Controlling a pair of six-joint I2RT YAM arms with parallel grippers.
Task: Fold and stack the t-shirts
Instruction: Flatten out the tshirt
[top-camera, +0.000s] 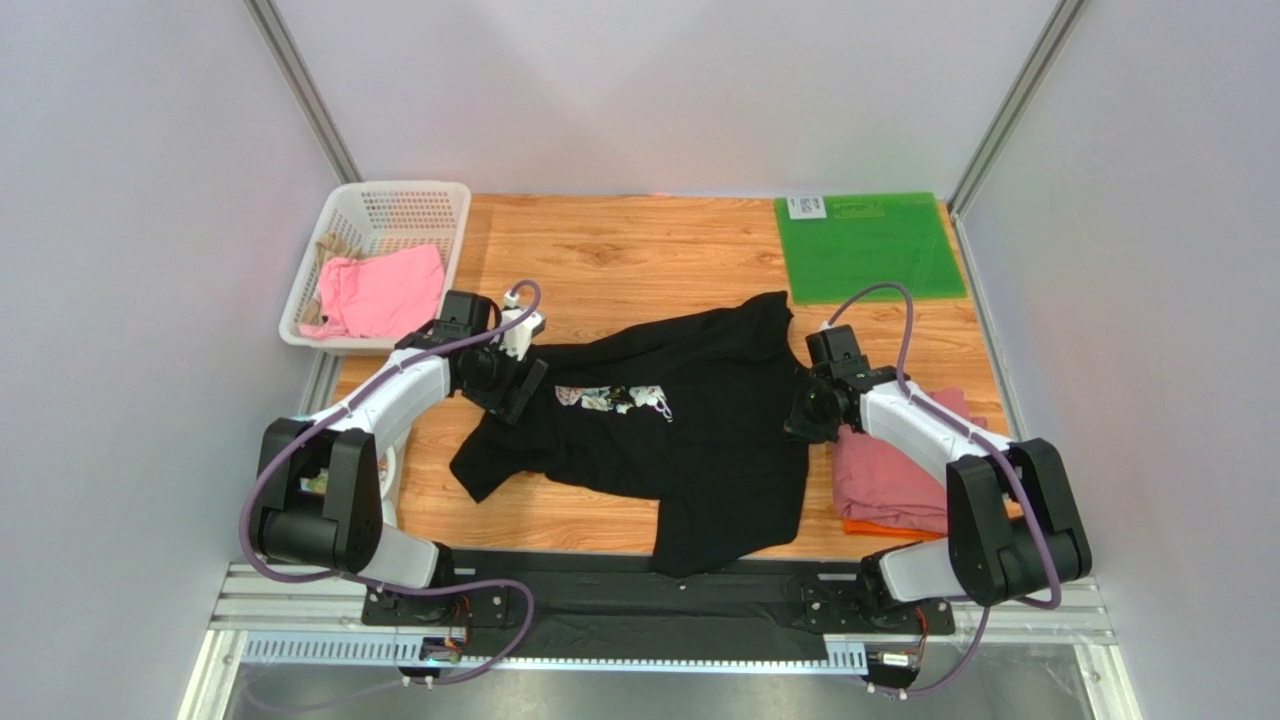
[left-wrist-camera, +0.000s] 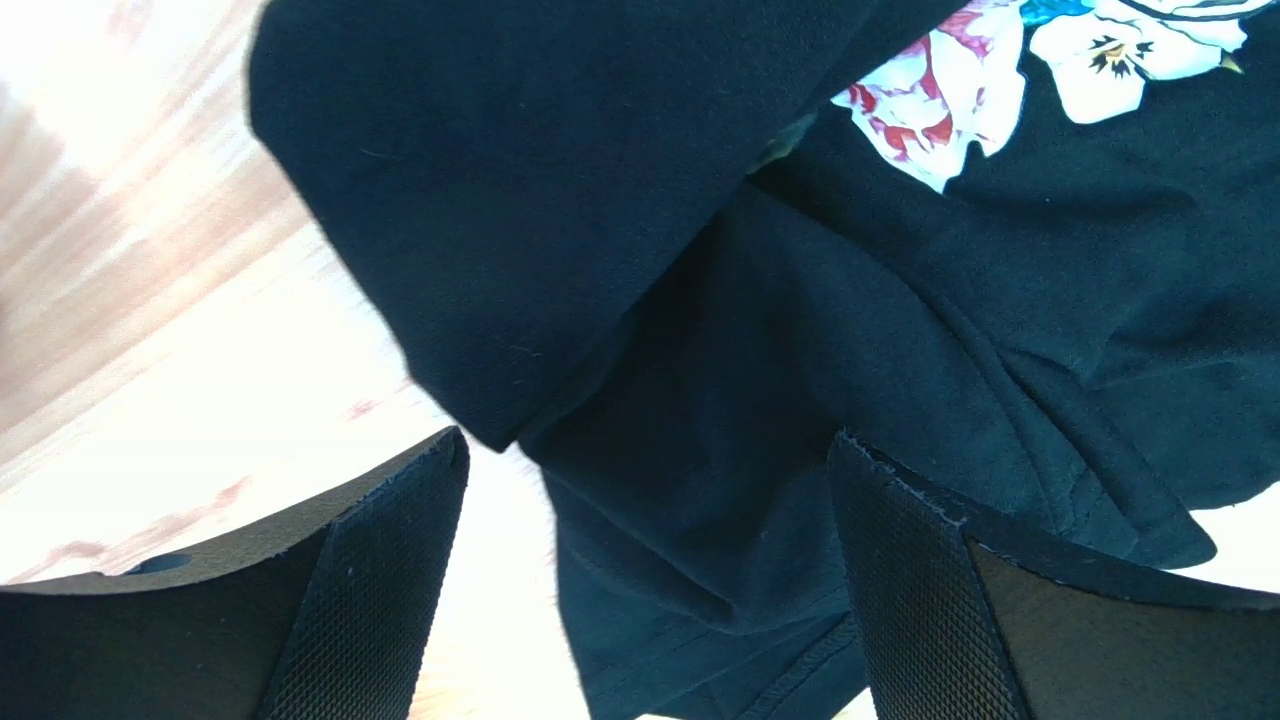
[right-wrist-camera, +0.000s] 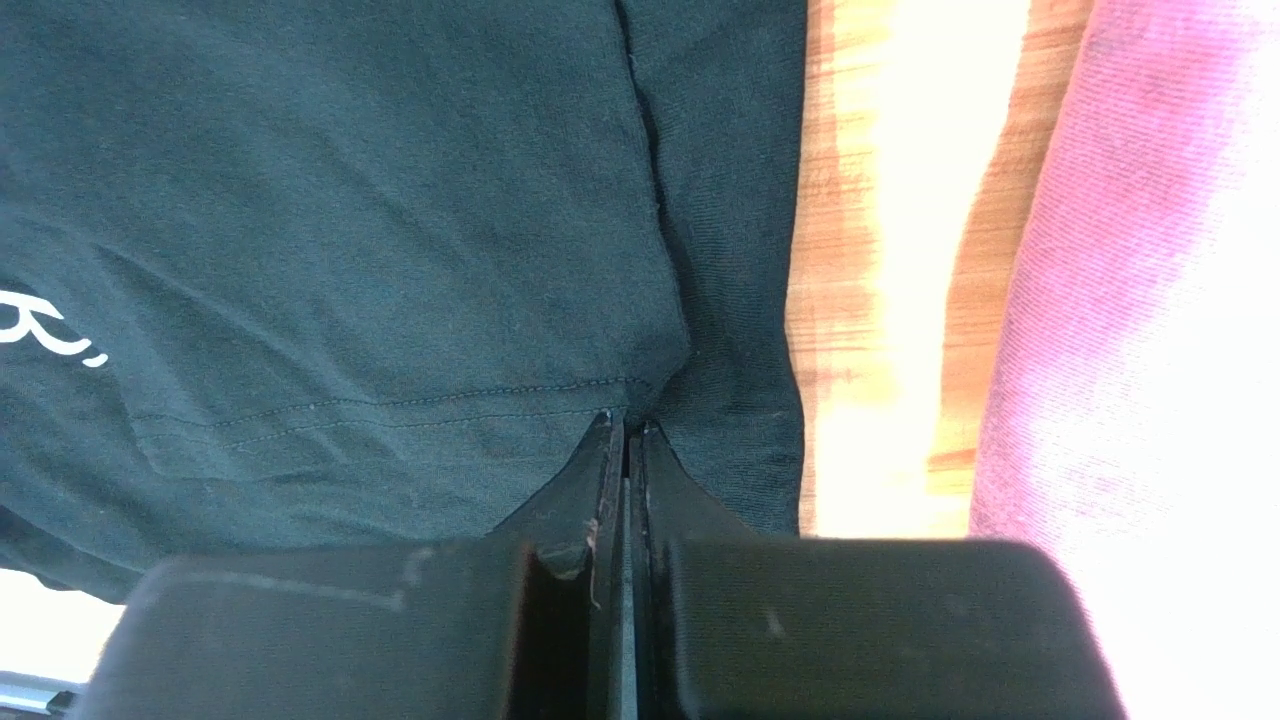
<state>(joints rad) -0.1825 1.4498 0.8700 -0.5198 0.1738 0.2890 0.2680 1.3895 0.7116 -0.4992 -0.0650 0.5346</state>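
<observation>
Worktop (top-camera: 631, 255) seen from the top camera: the black t-shirt (top-camera: 676, 450) sprawls unfolded across the middle, and its lower hem hangs over the near edge. Bare wood lies open behind it, up to the back edge. A green mat (top-camera: 872, 248) fills the far right corner. A white basket (top-camera: 394, 192) sits at the far left corner with a pink cloth (top-camera: 383, 293) in it. At the right edge a folded dusty-pink t-shirt (top-camera: 887, 473) lies on an orange t-shirt (top-camera: 879, 527), just beside the black one. The left end effector (top-camera: 519, 387) is over the black shirt's left sleeve, beside the floral print (top-camera: 616, 401). The right end effector (top-camera: 804, 413) is at the shirt's right edge, with the folded pile close on its outer side.

Left wrist view: the left end effector (left-wrist-camera: 646, 450) is spread wide and holds nothing. Its two fingers (left-wrist-camera: 376, 585) straddle a fold of the black t-shirt (left-wrist-camera: 601, 195). The floral print (left-wrist-camera: 962, 90) shows at the top right. Bare worktop (left-wrist-camera: 181, 375) lies open to the left of the cloth.

Right wrist view: the right end effector (right-wrist-camera: 624, 428) is closed, with its tips pressed together on the stitched hem of the black t-shirt (right-wrist-camera: 376, 225). A narrow strip of worktop (right-wrist-camera: 887, 225) separates that shirt from the dusty-pink t-shirt (right-wrist-camera: 1142, 300), which crowds the right side.
</observation>
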